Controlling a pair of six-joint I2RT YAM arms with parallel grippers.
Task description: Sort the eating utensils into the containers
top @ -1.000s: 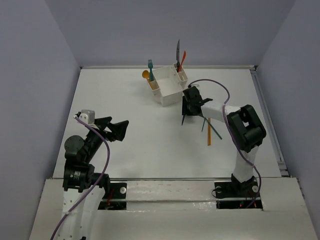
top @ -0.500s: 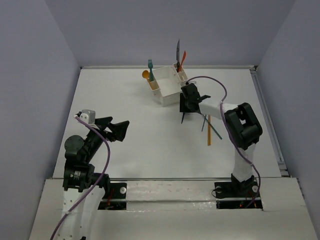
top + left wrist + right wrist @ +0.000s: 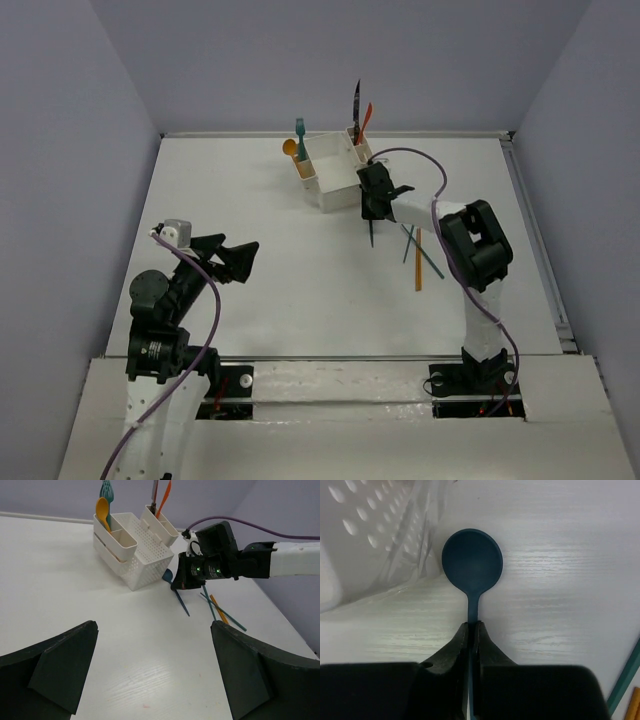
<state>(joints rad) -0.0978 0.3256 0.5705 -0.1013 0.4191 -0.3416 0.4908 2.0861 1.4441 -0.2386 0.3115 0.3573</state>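
1. Black left gripper (image 3: 242, 260) hovers over the counter (image 3: 75, 580), fingers spread wide, holding nothing.
2. White caddy (image 3: 142, 570) holds 4 pieces standing up: orange spoon (image 3: 102, 511) and teal fork (image 3: 106, 489) in the left slot, dark-handled steel knife (image 3: 154, 492) and orange plastic knife (image 3: 164, 497) in the right slot.
3. Right gripper (image 3: 471, 630), just beside the caddy's near wall, is pinched on the neck of the blue spoon (image 3: 472, 560). The bowl points away from the gripper, along the caddy wall. The handle trails back toward the arm bases, and the long axis looks tilted, bowl end higher.
4. Left to do, my read: slot this spoon, then the 2 slim teal pieces (image 3: 431, 263) and 1 orange piece (image 3: 418, 270) lying crossed on the counter to the right. Their types are too small to tell.
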